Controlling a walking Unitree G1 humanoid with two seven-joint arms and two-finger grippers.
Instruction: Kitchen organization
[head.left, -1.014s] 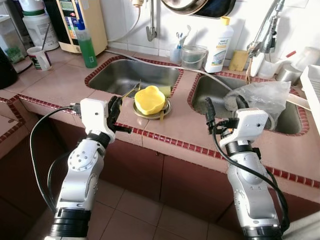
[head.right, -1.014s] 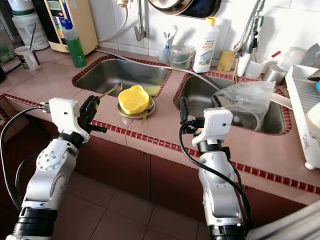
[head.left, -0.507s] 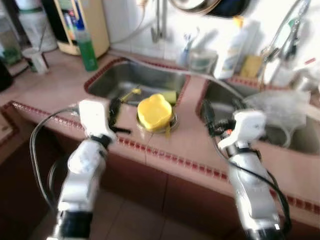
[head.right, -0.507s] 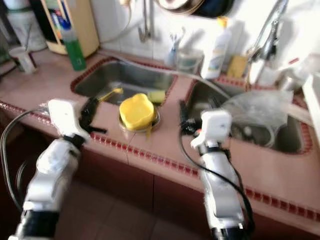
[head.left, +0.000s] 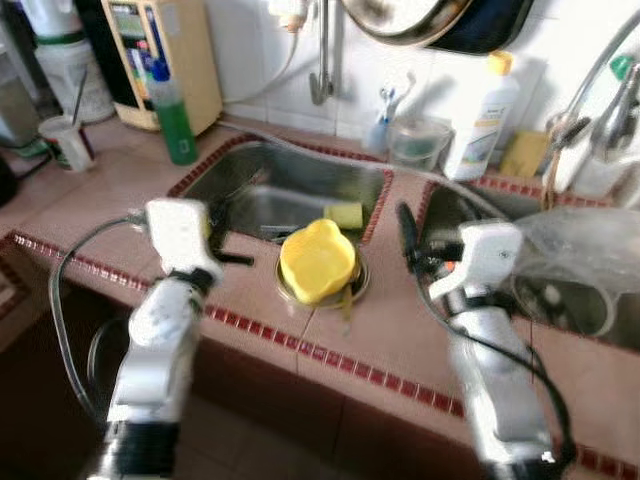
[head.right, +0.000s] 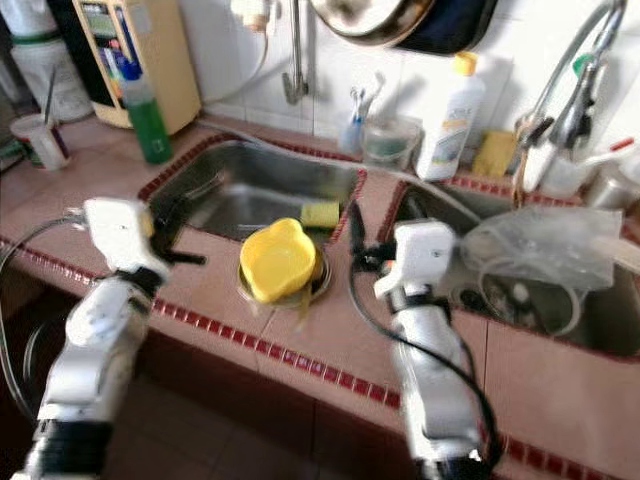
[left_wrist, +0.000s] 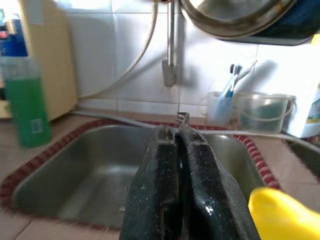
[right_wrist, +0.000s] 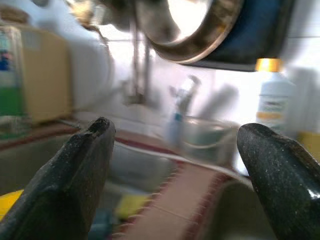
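Yellow bowl (head.left: 318, 260) resting on a metal dish (head.left: 352, 291) on the pink tiled counter (head.left: 380, 320), in front of the left sink. Left gripper (head.left: 222, 235), fingers pressed together, hangs just left of the bowl; right gripper (head.left: 405, 228), fingers spread wide, hangs just right of it, over the edge of the right sink (head.left: 560, 300). Judged step: approach to the bowl; a sound grasp would take its rim with the open right gripper without dragging the dish. Left sink (head.left: 270, 190) holds a sponge (head.left: 344, 214); green bottle (head.left: 176, 100), white bottle (head.left: 482, 118) and hanging pan (head.left: 420, 15) line the tiled wall.
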